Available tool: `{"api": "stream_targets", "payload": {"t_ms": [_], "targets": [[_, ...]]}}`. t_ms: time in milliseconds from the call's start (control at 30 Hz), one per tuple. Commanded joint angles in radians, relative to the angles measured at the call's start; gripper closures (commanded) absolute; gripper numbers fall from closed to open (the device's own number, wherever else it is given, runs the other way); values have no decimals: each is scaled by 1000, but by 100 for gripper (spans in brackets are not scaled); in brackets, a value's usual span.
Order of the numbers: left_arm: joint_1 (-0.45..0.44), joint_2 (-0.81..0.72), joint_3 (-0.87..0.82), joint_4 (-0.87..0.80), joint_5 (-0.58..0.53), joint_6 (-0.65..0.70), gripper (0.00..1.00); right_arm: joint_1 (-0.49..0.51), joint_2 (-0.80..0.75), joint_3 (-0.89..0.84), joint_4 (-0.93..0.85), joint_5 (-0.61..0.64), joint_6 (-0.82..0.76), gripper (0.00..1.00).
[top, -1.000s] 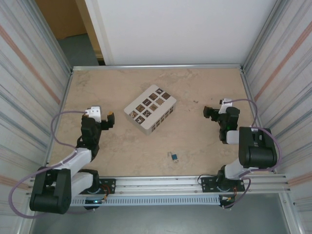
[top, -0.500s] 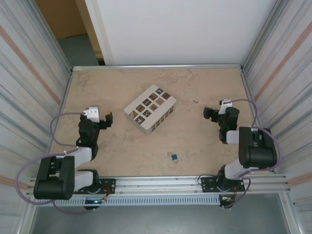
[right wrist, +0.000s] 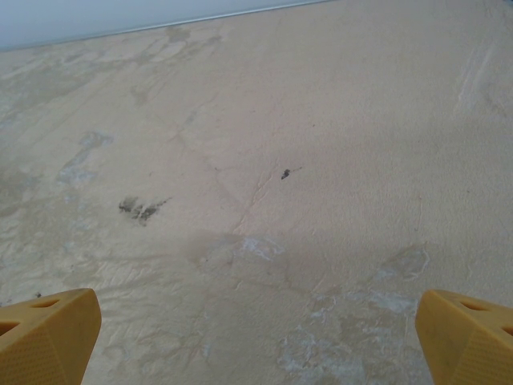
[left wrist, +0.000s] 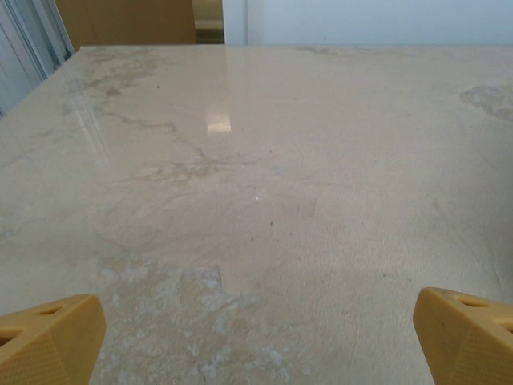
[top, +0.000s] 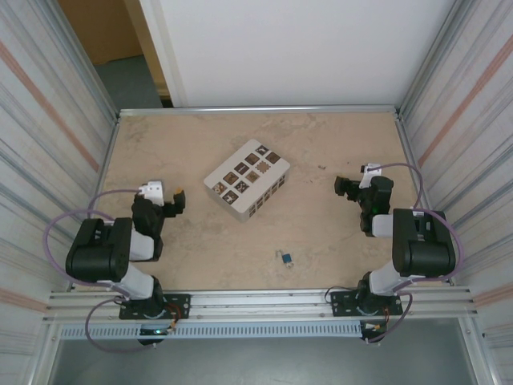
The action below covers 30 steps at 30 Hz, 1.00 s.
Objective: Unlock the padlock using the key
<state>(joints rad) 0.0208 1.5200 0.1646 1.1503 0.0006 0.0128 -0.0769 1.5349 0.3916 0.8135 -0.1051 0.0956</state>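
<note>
Padlock [top: 285, 257] lies on the counter [top: 321, 233] by the near edge, closer to the arm bases than either gripper. It sits between the two grippers and well apart from both, nearer the right one. Blue body is visible; the shackle and any key are too small to make out. Left gripper [top: 178, 198] is over the left part of the counter, pointing toward the far edge, with the padlock off to its right and back toward the bases. In its wrist view [left wrist: 256, 345] the yellow fingertips [left wrist: 48, 337] stand far apart at the lower corners. The jaws are spread wide with only bare counter between them, so nothing is held. Right gripper [top: 343, 187] is over the right part of the counter, pointing toward the far edge, with the padlock to its left and back toward the bases. Its wrist view [right wrist: 256, 345] reads the same: fingertips [right wrist: 469, 337] wide apart, nothing gripped. A dark speck [right wrist: 285, 173] and a small stain [right wrist: 140, 208] mark the counter ahead of it. A pale box [top: 247, 180] with dark patterned squares on top lies between the grippers, slightly beyond them, set at an angle and nearer the left gripper. A white wall [top: 304, 48] stands past the far edge.
</note>
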Motion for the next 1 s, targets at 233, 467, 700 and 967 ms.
{"api": "stream_targets", "payload": {"t_ms": [233, 467, 700, 967], "targets": [[-15, -13, 237, -349, 58, 32, 1, 6, 5, 13, -9, 12, -16, 1], [-15, -11, 237, -343, 55, 32, 1, 18, 4, 13, -12, 41, -17, 1], [-28, -9, 243, -351, 32, 44, 1, 20, 4, 13, -12, 47, -17, 1], [-28, -9, 243, -351, 30, 44, 1, 20, 7, 18, -19, 49, -19, 1]]}}
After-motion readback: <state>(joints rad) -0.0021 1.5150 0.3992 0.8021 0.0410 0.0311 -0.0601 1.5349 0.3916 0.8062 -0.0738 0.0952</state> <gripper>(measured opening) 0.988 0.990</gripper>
